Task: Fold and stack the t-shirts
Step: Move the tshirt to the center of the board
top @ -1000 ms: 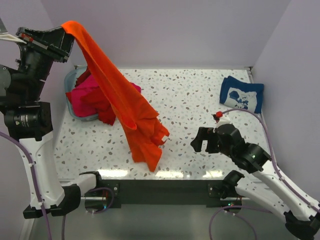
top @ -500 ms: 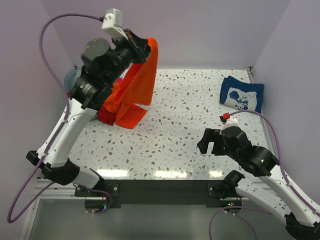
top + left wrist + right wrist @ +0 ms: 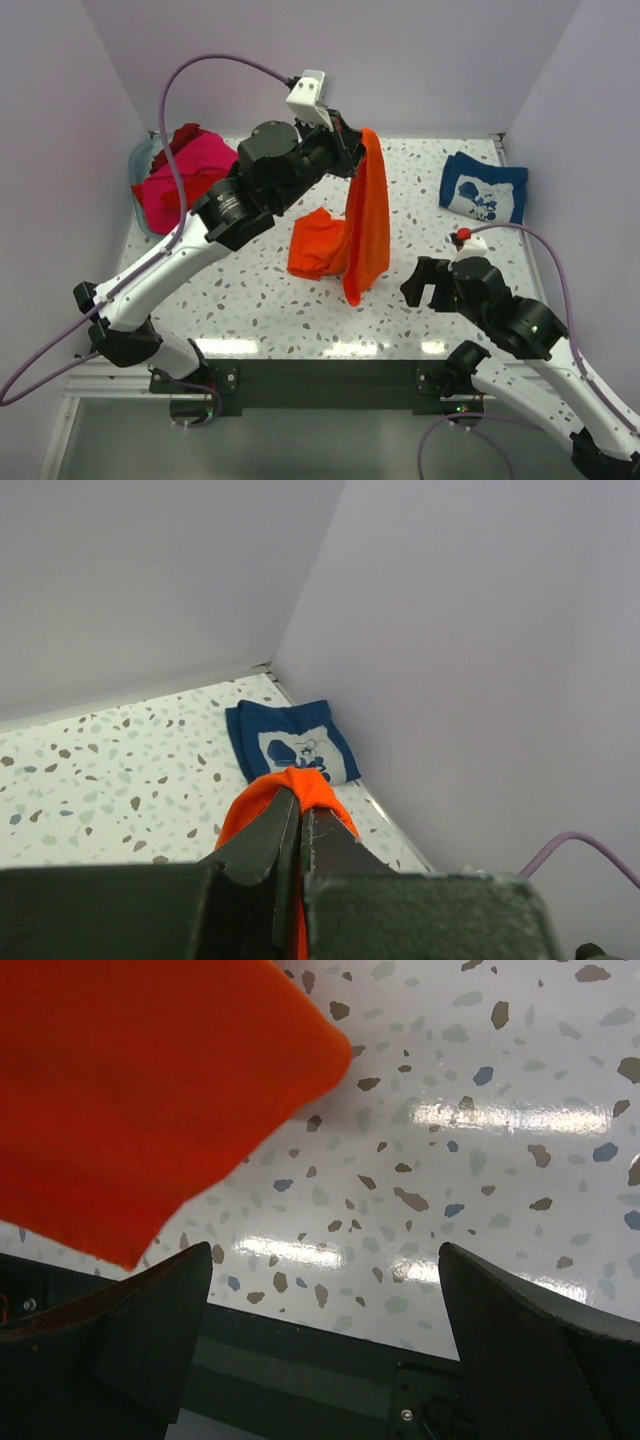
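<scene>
My left gripper (image 3: 357, 140) is shut on the bright orange t-shirt (image 3: 368, 225) and holds it high over the table's middle. The shirt hangs down, its lower part bunched on the table. In the left wrist view the orange cloth (image 3: 296, 785) is pinched between the closed jaws of that gripper (image 3: 299, 802). My right gripper (image 3: 422, 285) is open and empty, just right of the shirt's hanging end, which shows in the right wrist view (image 3: 130, 1080). The folded navy blue t-shirt with white print (image 3: 483, 188) lies at the far right. Hot pink and red t-shirts (image 3: 190, 170) lie in a bin at the far left.
A pale blue bin (image 3: 141, 160) holds the pink and red shirts at the far left corner. Lilac walls close the table at the back and both sides. The table's front edge (image 3: 330, 1325) lies just below my right gripper.
My left arm has swung from the far left to the table's middle, carrying the orange t-shirt rightward. The pink and red shirts are now uncovered. The right arm has hardly moved.
</scene>
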